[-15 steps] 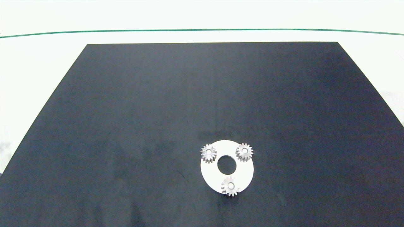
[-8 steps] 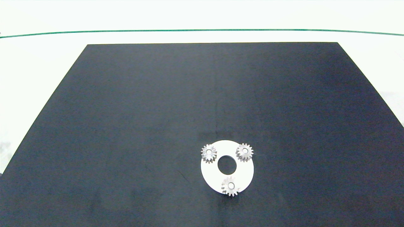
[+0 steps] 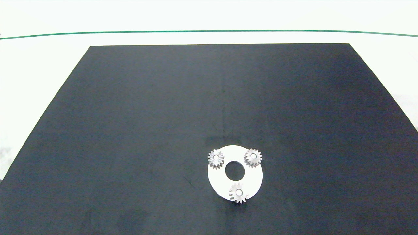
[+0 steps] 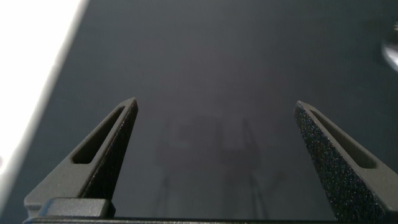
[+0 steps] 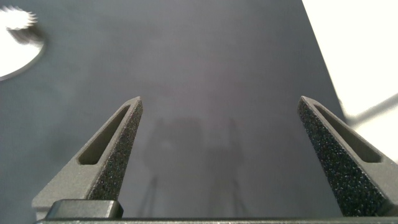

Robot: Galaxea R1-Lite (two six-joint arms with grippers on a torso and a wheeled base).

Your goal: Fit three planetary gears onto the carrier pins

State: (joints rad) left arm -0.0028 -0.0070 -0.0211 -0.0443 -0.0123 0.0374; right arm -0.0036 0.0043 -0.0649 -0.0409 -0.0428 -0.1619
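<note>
The white carrier disc [image 3: 253, 178] lies flat on the black mat, near the front and a little right of centre. Three silver planetary gears sit on its pins in a triangle: one at the left [image 3: 216, 158], one at the right [image 3: 252, 157], one at the front [image 3: 238, 193]. A pale pin top shows in each gear's hole. Neither arm appears in the head view. My left gripper [image 4: 215, 106] hangs open over bare mat, nothing between its fingers. My right gripper [image 5: 219, 104] is open too, with the disc's edge [image 5: 18, 53] and one gear [image 5: 20, 18] off to the side.
The black mat [image 3: 130, 114] covers most of the white table [image 3: 39, 65]. A green line [image 3: 209, 31] runs across the far side of the table. A pale blurred sliver [image 4: 392, 48] shows at the edge of the left wrist view.
The gears and disc have not moved. Faint shadows on the mat at the front left have shifted and shrunk.
</note>
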